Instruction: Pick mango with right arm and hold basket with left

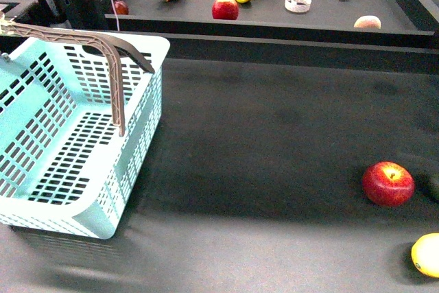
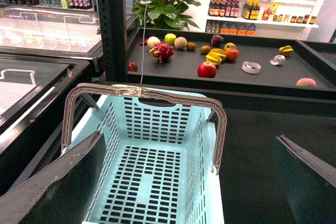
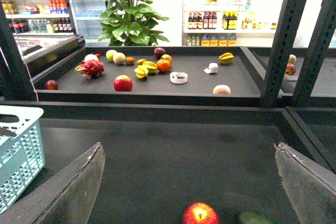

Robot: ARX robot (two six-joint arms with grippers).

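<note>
The right gripper (image 3: 189, 148), jaws gaping and empty, should reach past the red apple (image 1: 388, 183) for the mango (image 1: 426, 254) near it, robot-side, while the left gripper (image 2: 188, 137), equally agape, hovers over the basket (image 1: 140, 138) well left of that apple.

Basket (image 1: 140, 149): pale turquoise, slotted walls, upright at table's left, grey-brown handle raised. Mango (image 1: 426, 254): yellow, lying at front right, cut off by the frame edge.

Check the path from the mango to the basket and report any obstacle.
Nothing visible blocks it: bare dark table lies between the mango and the basket. The red apple sits farther back, beside that line, not on it.
</note>
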